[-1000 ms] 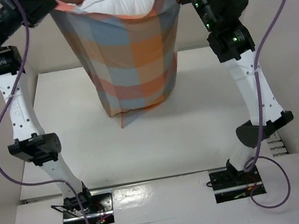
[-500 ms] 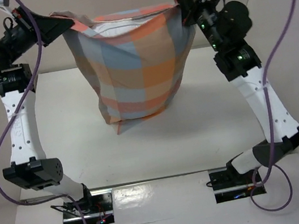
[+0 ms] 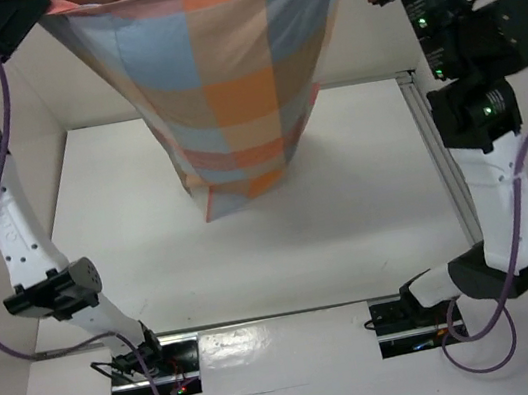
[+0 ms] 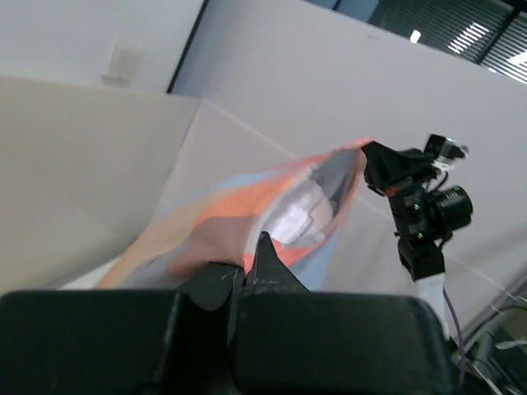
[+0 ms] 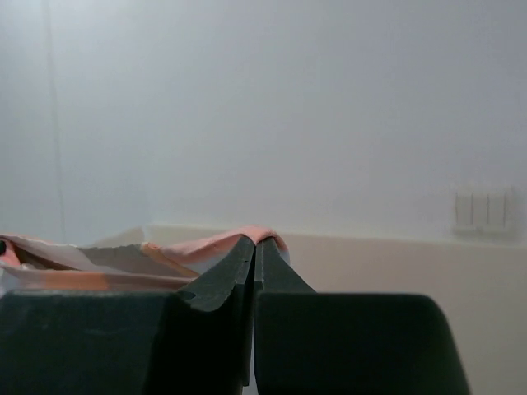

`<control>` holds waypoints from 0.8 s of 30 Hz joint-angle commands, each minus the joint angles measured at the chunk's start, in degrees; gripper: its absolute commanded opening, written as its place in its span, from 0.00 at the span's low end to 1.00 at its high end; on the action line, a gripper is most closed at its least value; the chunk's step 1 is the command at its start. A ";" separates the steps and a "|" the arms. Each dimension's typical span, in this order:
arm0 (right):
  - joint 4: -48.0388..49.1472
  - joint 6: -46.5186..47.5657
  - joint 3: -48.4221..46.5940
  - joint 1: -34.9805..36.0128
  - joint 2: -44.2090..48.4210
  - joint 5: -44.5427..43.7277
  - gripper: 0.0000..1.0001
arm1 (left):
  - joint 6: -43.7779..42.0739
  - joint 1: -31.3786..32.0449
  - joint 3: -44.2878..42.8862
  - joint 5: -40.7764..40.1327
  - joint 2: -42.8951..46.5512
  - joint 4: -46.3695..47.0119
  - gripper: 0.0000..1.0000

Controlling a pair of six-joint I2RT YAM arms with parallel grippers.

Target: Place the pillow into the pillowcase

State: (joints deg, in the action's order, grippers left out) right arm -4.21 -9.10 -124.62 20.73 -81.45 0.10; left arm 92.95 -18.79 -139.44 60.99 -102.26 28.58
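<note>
At the left, the left gripper (image 4: 251, 249) is pinching one corner of the pillowcase (image 3: 226, 92), fingers clamped together on the cloth. The sack is hanging high over the far half of the white table (image 3: 351, 234) – the pillow (image 4: 298, 216) is showing pale inside its mouth. At the right, the right gripper (image 5: 255, 243) is squeezing the other corner – a plain wall (image 5: 288, 107) is standing behind it.
</note>
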 commanded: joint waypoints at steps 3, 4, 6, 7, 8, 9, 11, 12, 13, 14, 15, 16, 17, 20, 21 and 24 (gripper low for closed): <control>10.11 0.14 -1.87 -0.25 3.75 2.36 0.00 | -4.61 -1.17 3.19 -6.76 13.30 4.73 0.00; 10.10 0.14 -0.47 -0.25 4.45 2.36 0.00 | -4.62 -0.30 4.68 -6.24 13.31 4.73 0.00; 8.70 -0.39 5.59 -0.25 4.46 1.84 0.00 | -4.62 1.46 9.78 -4.48 13.31 5.86 0.00; 8.17 -1.08 7.96 -0.25 5.07 1.84 0.00 | -4.09 2.34 11.97 -3.87 13.31 6.83 0.00; 7.55 -1.61 10.07 -0.25 5.07 1.14 0.00 | -4.09 3.48 16.69 -2.56 13.83 6.84 0.00; 6.85 -1.62 14.88 -0.25 5.07 1.13 0.00 | -4.61 4.45 19.09 -2.02 13.84 7.80 0.00; 6.84 -2.41 19.74 -0.25 6.21 0.61 0.00 | -6.89 7.70 25.66 -1.41 13.84 7.20 0.00; 6.84 -3.11 21.94 -0.25 6.22 0.60 0.00 | -7.51 8.67 26.92 -1.40 13.84 7.19 0.00; 6.84 -3.11 21.18 -0.86 4.91 0.60 0.00 | -7.52 10.33 26.94 -1.40 13.32 5.98 0.00; 5.80 -3.11 19.08 -0.87 3.94 0.60 0.00 | -6.99 10.96 23.72 -0.44 10.53 6.49 0.00; 5.01 -3.11 13.49 -0.87 3.06 1.39 0.00 | -3.42 10.96 20.47 0.70 8.59 7.97 0.00; 5.00 -3.11 10.83 -0.87 2.44 2.18 0.00 | -1.04 10.44 16.78 0.71 6.83 9.81 0.00; 5.00 -2.59 8.28 -0.87 1.65 2.19 0.00 | 0.81 9.74 12.30 0.71 5.07 11.05 0.00; 6.66 -1.54 -0.70 -0.87 1.65 2.71 0.00 | 1.89 4.49 -8.18 -1.74 -0.22 3.88 0.00; 7.63 -1.53 -1.76 -0.87 1.65 2.11 0.00 | 3.89 2.55 -9.79 -3.84 -0.22 5.33 0.00; 11.41 -0.39 -1.77 -0.87 4.98 2.10 0.00 | 4.02 -2.92 -0.62 -6.32 7.32 9.65 0.00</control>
State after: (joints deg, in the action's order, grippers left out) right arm -4.21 -10.87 -120.95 20.21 -84.09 2.48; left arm 95.13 -17.80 -139.46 60.93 -106.04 28.82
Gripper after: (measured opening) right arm 0.009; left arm 0.036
